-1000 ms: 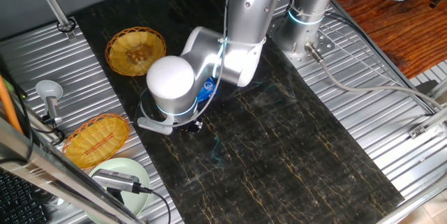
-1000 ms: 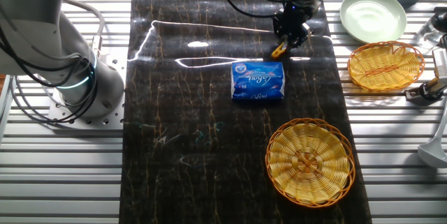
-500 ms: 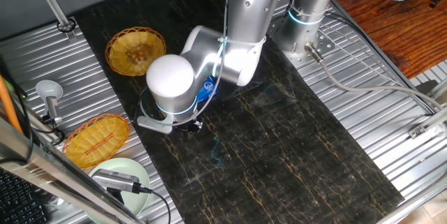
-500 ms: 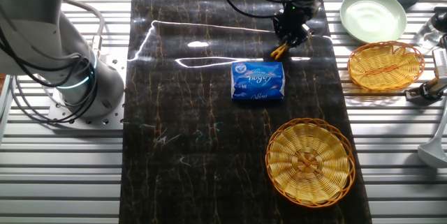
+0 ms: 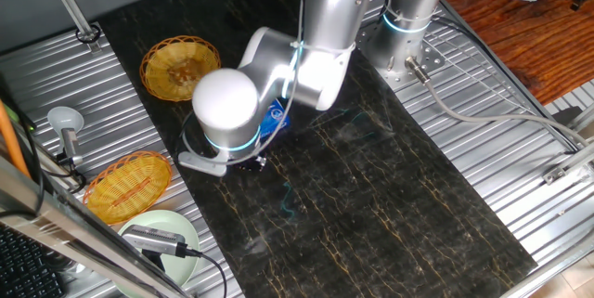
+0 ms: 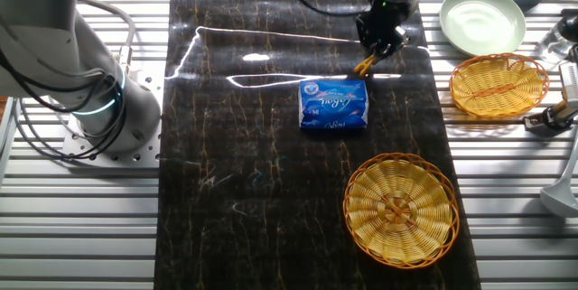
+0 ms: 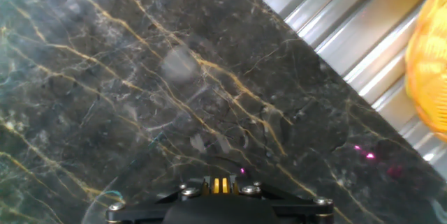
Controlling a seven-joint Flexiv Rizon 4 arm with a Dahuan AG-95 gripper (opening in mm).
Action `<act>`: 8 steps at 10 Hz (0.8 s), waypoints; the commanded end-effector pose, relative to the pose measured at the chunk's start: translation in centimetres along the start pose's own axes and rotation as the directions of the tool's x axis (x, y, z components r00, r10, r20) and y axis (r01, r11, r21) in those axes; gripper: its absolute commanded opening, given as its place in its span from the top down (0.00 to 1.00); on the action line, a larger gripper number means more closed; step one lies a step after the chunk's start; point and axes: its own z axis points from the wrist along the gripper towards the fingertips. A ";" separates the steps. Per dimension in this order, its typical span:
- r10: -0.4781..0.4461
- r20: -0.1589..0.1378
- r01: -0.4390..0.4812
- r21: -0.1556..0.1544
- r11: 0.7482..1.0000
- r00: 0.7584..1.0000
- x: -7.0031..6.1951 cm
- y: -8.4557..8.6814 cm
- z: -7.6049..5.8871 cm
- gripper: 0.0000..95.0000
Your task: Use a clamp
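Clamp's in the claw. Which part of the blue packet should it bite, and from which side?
The blue packet lies flat, so probably only a thin edge fits the clamp. Take the long edge nearest the claw, close to the corner below it, coming in low and level from the claw's side.

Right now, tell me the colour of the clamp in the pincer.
Yellow-orange; the clamp shows best in the other fixed view, held above the blue-and-white packet.
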 end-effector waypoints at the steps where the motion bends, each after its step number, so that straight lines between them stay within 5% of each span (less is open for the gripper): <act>1: 0.003 -0.013 -0.002 0.024 1.000 1.000 0.1 -1.2 -0.8 1.00; 8: -0.018 0.005 0.018 0.045 0.999 1.000 1.8 -5.0 -1.1 1.00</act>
